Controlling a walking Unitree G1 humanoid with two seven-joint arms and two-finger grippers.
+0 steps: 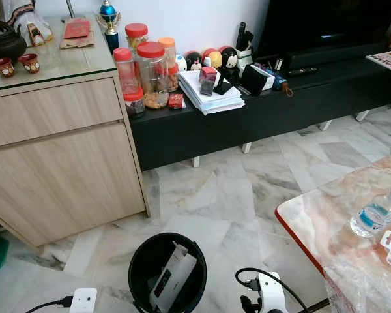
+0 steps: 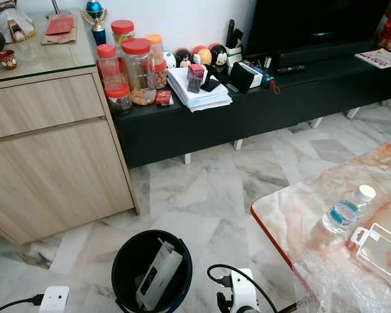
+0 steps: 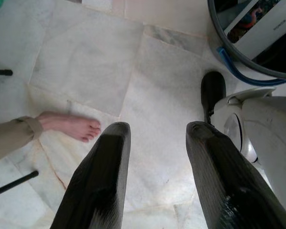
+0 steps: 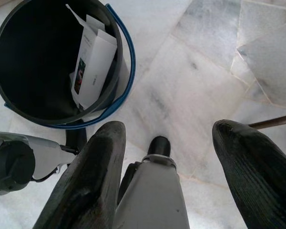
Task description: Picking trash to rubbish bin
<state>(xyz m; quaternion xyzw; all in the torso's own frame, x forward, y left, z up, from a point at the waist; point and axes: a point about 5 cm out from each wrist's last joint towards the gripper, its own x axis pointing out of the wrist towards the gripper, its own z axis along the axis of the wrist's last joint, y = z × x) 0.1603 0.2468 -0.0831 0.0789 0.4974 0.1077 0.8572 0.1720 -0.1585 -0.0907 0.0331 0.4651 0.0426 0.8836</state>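
While both arms hang low over the marble floor (image 1: 202,189), I see the left gripper (image 3: 155,179) and the right gripper (image 4: 171,176) with fingers spread apart, grasping nothing. The black bin (image 1: 143,261) with its blue handle (image 4: 126,78) stands on the floor by my feet. A white carton (image 4: 93,64) leans inside it, long axis nearly upright; its print is too small to read. A water bottle (image 2: 345,210) stands on the pink marble table (image 2: 293,222).
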